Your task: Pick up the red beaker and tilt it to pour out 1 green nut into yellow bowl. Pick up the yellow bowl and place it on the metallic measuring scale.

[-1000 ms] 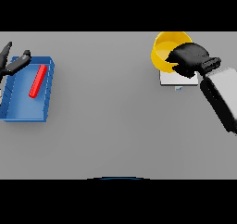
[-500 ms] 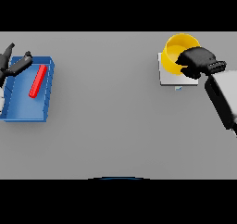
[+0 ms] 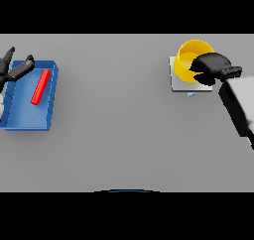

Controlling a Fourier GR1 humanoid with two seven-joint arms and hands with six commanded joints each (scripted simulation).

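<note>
On your right side of the grey counter (image 3: pixel 124 135) you have the yellow bowl (image 3: pixel 191 59) sitting on the metallic measuring scale (image 3: pixel 179 79), a pale square plate near the far right of the surface; the bowl covers the scale's far part and overhangs its back edge, while the near-left part of the plate stays bare. Your right robot hand (image 3: pixel 212 67) is at the bowl's right rim, its dark fingers curled over the rim and gripping the bowl; the white forearm runs from it toward the lower right edge of the view. You cannot tell from this view whether the bowl rests fully on the plate or is held just above it, and the visible part of its inside shows no nut.

On your left side you have a blue tray (image 3: pixel 20 122), open-topped, near the left edge of the counter; the red beaker (image 3: pixel 40 87) lies on its side inside the tray, slanted, close to the tray's right wall and toward its far end. Your left robot hand (image 3: pixel 14 68) shows at the far-left corner of the tray, fingers spread and straight, holding nothing, apart from the beaker.
</note>
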